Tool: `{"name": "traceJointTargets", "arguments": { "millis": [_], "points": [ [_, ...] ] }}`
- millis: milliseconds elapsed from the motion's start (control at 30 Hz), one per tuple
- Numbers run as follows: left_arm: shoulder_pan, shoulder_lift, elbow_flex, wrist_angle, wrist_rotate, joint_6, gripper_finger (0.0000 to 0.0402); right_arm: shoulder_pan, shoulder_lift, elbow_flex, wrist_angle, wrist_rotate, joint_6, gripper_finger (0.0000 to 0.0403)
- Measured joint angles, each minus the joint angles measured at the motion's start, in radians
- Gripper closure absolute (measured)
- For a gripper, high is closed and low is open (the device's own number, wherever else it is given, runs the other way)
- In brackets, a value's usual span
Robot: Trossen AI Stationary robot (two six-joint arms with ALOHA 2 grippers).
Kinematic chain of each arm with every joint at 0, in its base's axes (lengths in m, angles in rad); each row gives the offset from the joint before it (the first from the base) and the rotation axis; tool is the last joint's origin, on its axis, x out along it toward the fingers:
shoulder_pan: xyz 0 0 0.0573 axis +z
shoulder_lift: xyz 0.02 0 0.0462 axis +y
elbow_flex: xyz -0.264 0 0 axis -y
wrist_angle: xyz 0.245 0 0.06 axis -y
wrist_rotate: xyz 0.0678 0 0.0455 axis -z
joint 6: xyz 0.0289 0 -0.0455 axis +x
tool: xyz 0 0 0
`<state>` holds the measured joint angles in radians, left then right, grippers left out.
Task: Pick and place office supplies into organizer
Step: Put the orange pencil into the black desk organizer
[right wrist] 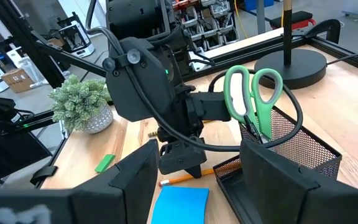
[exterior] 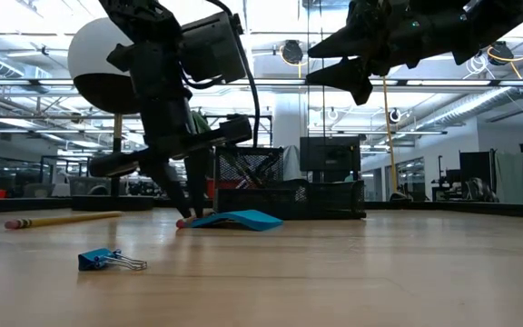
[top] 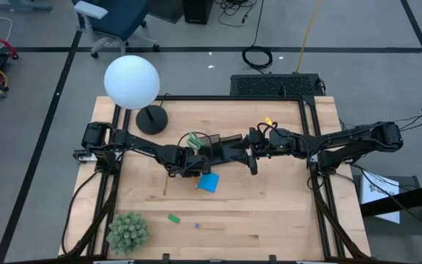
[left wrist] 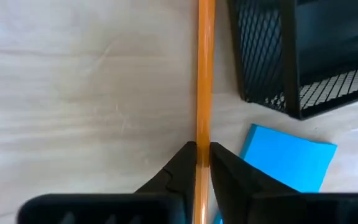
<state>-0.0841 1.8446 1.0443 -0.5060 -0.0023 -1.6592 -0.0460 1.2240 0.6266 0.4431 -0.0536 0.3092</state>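
Left gripper (left wrist: 202, 155) at the pickup of a pencil (left wrist: 204, 74); right gripper (right wrist: 194, 180) waiting above.

I have the left gripper down at the tabletop (top: 269, 213), its two fingers (left wrist: 180, 163) drawn nearly together, one on each side of the orange pencil. The pads look to be touching the shaft, but the fingers are just opening to let it go. In the low view the pencil's eraser end sits at the wood beside the fingertips, so I read it as not yet lifted.

The pencil runs straight ahead from between the fingers, lying flat on the wood. I came down square across it so the narrow closing gap would centre on the thin shaft and not roll it away.

Just beside the pencil lies the blue note pad (left wrist: 288, 155), partly under one finger's side. Ahead of the fingers and off to that same side stands the black mesh organizer (left wrist: 303, 56), close by, so the carry is short. Green-handled scissors (right wrist: 253, 99) already stand upright in it.

My right gripper hangs in the air above the organizer with its fingers spread wide and nothing between them, held clear so it does not block the left arm's path.

A second pencil (exterior: 62, 219), a green eraser (top: 174, 218) and a blue binder clip (exterior: 107, 261) lie well apart from both grippers, still to be collected.
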Motion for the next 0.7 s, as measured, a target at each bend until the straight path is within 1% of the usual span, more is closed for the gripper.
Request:
{"name": "traceJointTargets", "arguments": {
  "millis": [133, 267, 433, 533, 633, 700],
  "points": [
    [-0.001, 0.000, 0.000, -0.009, 0.031, 0.000, 0.0322, 0.000, 0.000, 0.000, 0.000, 0.000, 0.000, 0.0186],
    [-0.002, 0.000, 0.000, -0.052, 0.084, 0.019, 0.0321, 0.000, 0.000, 0.000, 0.000, 0.000, 0.000, 0.0186],
    [-0.005, 0.000, 0.000, -0.104, 0.125, 0.033, 0.0320, 0.000, 0.000, 0.000, 0.000, 0.000, 0.000, 0.0186],
    [-0.005, -0.001, 0.001, -0.152, 0.150, 0.068, 0.0320, 0.000, 0.000, 0.000, 0.000, 0.000, 0.000, 0.0186],
    [-0.012, -0.001, 0.001, -0.202, 0.158, 0.096, 0.0320, 0.000, 0.000, 0.000, 0.000, 0.000, 0.000, 0.0186],
    [-0.017, -0.002, 0.001, -0.206, 0.148, 0.105, 0.0320, 0.000, 0.000, 0.000, 0.000, 0.000, 0.000, 0.0186]
  ]
}}
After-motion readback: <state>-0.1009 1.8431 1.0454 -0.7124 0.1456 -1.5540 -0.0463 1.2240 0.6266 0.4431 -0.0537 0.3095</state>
